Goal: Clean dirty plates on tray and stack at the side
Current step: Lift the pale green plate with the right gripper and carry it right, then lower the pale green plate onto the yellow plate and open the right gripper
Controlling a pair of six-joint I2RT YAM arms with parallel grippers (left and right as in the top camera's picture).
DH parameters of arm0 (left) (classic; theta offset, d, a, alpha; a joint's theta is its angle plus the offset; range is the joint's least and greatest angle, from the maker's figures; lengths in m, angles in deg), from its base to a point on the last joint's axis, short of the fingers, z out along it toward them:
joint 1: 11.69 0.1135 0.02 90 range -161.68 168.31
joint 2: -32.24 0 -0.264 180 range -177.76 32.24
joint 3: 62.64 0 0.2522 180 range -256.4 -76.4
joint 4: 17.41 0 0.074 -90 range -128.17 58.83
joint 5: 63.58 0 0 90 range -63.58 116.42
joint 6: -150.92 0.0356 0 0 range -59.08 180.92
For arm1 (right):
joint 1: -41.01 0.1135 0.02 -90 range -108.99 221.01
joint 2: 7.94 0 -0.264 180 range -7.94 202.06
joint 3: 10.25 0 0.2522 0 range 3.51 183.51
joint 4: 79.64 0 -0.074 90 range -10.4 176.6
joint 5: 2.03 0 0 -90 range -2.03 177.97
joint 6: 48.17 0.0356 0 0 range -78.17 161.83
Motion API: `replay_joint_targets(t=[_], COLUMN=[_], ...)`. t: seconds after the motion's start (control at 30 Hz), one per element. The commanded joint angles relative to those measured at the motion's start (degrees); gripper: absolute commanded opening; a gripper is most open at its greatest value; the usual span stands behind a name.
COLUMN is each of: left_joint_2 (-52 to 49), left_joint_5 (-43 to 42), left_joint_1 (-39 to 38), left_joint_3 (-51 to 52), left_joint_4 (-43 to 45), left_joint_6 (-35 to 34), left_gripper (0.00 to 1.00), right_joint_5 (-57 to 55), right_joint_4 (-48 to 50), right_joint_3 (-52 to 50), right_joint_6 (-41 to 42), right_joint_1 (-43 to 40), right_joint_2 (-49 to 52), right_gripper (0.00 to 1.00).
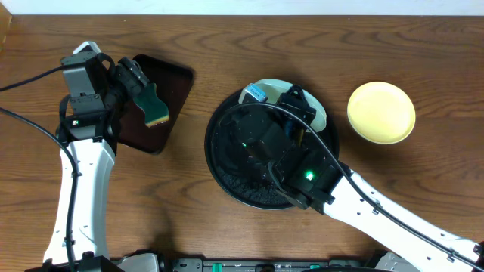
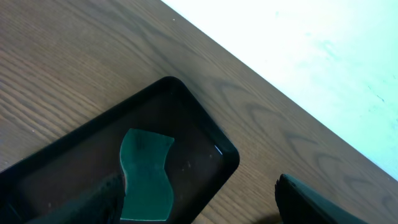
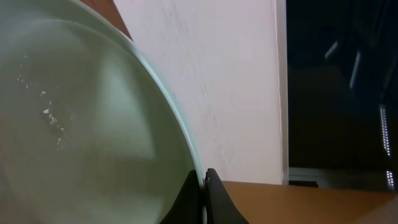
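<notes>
Insp. note, status at this moment.

R gripper (image 3: 204, 186): jaws clamped on the rim of a mint plate (image 3: 81, 124). The plate is held tilted above the far side of the round black tray (image 1: 215, 162). Its face shows faint pale specks in the R wrist view. I cannot tell if these are residue or glare.

L gripper (image 2: 198, 190): fingers stand well apart over the small rectangular tray (image 2: 227, 152), clamped on nothing. The green sponge (image 2: 146, 177) sits in that tray beside one finger. Contact cannot be confirmed.

Yellow plate (image 1: 381, 112): alone on the table (image 1: 227, 45), R of the black tray and clear of it. It is prob. the start of the side stack. No third plate can be made out; the R arm covers most of the tray.

Judged step: plate is raised for wiping or transfer, sponge not in hand.

Risks:
- The edge-only pinch is thin. The plate may pivot or slip out if swung fast, then drop on the tray rim.
- Wiping pressure from the sponge against an unsupported plate could lever it from the jaws.
- The L arm must cross toward centre, so arm-to-arm contact is poss. over the tray.
- The R arm hides the tray, so a plate underneath could be struck on descent.
- Stacking the plate unwiped, if the specks are dirt, would fail the task.
</notes>
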Motion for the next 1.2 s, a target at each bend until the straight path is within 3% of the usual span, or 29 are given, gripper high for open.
replay_joint_targets(t=[0.0, 0.43, 0.67, 0.83, 1.0, 1.17], left_joint_2=[-0.1, -0.1, -0.1, -0.1, -0.1, -0.1], left_joint_5=[-0.5, -0.5, -0.5, -0.5, -0.5, -0.5], left_joint_1=[0.3, 0.3, 0.3, 0.3, 0.3, 0.3], left_joint_3=[-0.7, -0.7, -0.7, -0.7, -0.7, -0.7], left_joint_4=[-0.1, -0.2, -0.2, -0.1, -0.1, -0.1], left_joint_6=[0.3, 0.3, 0.3, 0.3, 0.3, 0.3], left_gripper=[0.78, 0.79, 0.79, 0.79, 0.79, 0.79], right_joint_5=[-2.0, -1.8, -0.2, 11.3, 28.9, 38.0], right_joint_4=[0.3, 0.3, -1.2, -8.3, -9.5, -10.8], right_joint_3=[1.1, 1.1, 1.1, 1.1, 1.1, 1.1], right_joint_6=[-0.3, 2.0, 8.5, 20.0, 36.2, 53.9], right_joint_1=[0.5, 0.4, -1.0, -8.7, -23.3, -39.5], right_joint_2=[-1.1, -1.1, -1.1, -1.1, -1.1, -1.1], right_gripper=[0.01, 0.01, 0.01, 0.01, 0.01, 0.01])
